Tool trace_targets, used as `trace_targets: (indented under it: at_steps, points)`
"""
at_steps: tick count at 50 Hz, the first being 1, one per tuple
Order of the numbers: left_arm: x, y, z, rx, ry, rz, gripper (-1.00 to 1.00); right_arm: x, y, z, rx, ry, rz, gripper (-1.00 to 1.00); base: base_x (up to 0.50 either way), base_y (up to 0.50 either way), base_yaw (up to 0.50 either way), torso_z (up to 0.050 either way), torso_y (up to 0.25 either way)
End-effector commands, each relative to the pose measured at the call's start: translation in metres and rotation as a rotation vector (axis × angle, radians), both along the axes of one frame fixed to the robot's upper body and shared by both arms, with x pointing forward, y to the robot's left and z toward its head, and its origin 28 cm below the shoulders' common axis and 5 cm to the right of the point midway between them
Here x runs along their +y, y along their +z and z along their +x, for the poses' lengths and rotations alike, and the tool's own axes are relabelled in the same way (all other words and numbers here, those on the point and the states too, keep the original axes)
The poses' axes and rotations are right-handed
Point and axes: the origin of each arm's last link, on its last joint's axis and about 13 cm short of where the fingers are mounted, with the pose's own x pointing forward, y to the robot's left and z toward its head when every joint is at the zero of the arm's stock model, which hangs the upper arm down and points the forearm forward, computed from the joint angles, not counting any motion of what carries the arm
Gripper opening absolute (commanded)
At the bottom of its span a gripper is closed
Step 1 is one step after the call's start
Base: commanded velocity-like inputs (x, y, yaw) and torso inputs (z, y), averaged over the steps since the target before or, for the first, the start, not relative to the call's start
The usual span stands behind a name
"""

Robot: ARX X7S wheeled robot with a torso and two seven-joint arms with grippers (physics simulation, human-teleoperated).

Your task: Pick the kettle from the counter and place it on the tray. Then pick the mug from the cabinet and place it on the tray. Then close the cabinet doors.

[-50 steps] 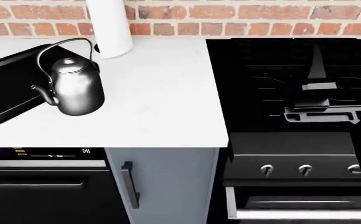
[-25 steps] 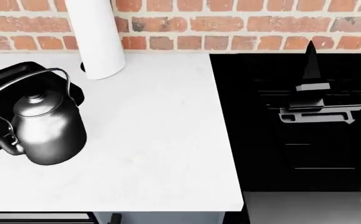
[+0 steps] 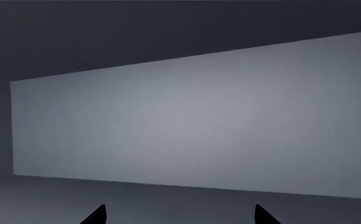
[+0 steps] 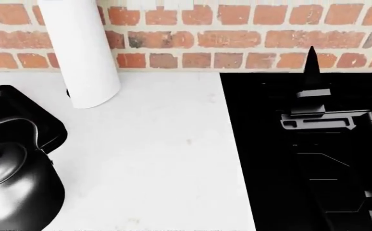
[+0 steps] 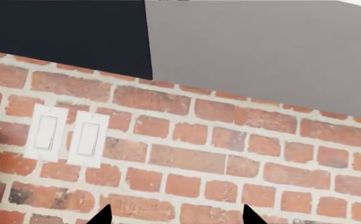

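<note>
Change since earlier: compared with the frame half a second ago, the head view is closer to the worktop; the kettle now sits lower and further left in the picture, partly cut by the edge, and the paper-towel roll looks bigger.
Kettle: shiny dark-silver body at the lower left of the head view, upright on the counter, its thin handle arching over the lid; the spout is out of the picture.
Tray: the tray is glossy black, behind the kettle at the left edge; only two rounded corners show. I cannot tell if the kettle touches its rim.
Counter: white with faint speckles, it ends at the black stovetop on the right.
Mug: not seen in any view.
Right gripper: the right gripper shows two dark fingertips set apart with nothing between them; it faces the brick wall with two white switches. In the head view its arm lies over the stovetop.
Left gripper: the left gripper also has its two tips spread, holding nothing, facing a plain grey panel.
</note>
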Motion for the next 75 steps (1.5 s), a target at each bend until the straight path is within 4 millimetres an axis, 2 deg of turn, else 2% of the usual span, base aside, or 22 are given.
trace_targets:
  at_steps: [1,10,19,20,33,36,39,44,48,52,57,67,71,75]
  points:
    - [0.003,-0.01,0.006,0.098,0.005,0.0,1.0,0.002,-0.004,0.0,0.01,0.013,-0.008,1.0,0.0,0.0,0.0,0.0,0.0]
    - [0.009,-0.031,0.022,0.192,0.03,-0.013,1.0,0.003,-0.008,0.0,0.013,0.021,-0.011,1.0,0.0,0.0,0.0,0.0,0.0]
    - [0.012,-0.043,0.031,0.224,0.036,-0.024,1.0,0.002,-0.011,0.0,0.016,0.019,-0.007,1.0,0.0,0.0,0.0,0.0,0.0]
    - [0.013,-0.044,0.031,0.227,0.038,-0.026,-1.0,0.002,-0.011,0.0,0.016,0.019,-0.005,1.0,0.0,0.0,0.0,0.0,0.0]
    - [0.017,-0.046,0.033,0.22,0.052,-0.026,-1.0,0.003,-0.013,0.001,0.02,0.022,-0.003,1.0,0.0,0.0,0.0,0.0,0.0]
    - [0.017,-0.043,0.032,0.196,0.056,-0.021,-1.0,0.003,-0.014,0.001,0.022,0.022,-0.002,1.0,0.0,0.0,0.0,0.0,0.0]
    - [0.017,-0.031,0.026,0.121,0.037,-0.027,-1.0,0.003,-0.015,0.001,0.023,0.021,0.002,1.0,0.0,0.0,0.0,0.0,0.0]
    - [0.017,0.003,0.005,-0.11,0.052,-0.015,-1.0,0.003,-0.017,0.002,0.028,0.023,0.003,1.0,0.0,0.0,0.0,0.0,0.0]
    - [0.018,0.02,-0.017,-0.206,0.051,-0.018,-1.0,0.004,-0.019,0.003,0.031,0.024,-0.001,1.0,0.0,0.0,0.0,0.0,0.0]
    - [0.018,0.031,-0.039,-0.259,0.04,-0.001,-1.0,0.004,-0.021,0.002,0.033,0.025,0.009,1.0,0.0,0.0,0.0,0.0,0.0]
    - [0.018,0.036,-0.054,-0.285,0.018,0.003,-1.0,0.005,-0.023,0.0,0.037,0.028,0.015,1.0,-0.17,0.0,0.0,0.0,0.0]
    - [0.022,0.038,-0.069,-0.283,-0.046,0.002,-1.0,0.004,-0.025,-0.002,0.034,0.032,0.021,1.0,-0.5,0.0,0.0,0.0,0.0]
    - [0.021,0.023,-0.078,-0.275,-0.121,0.007,-1.0,0.004,-0.025,-0.002,0.034,0.029,0.025,1.0,-0.5,0.0,0.0,0.0,0.0]
    - [0.01,-0.007,-0.094,-0.272,-0.233,0.043,-1.0,0.003,-0.027,-0.002,0.03,0.042,0.038,1.0,-0.05,0.0,0.0,0.0,0.0]
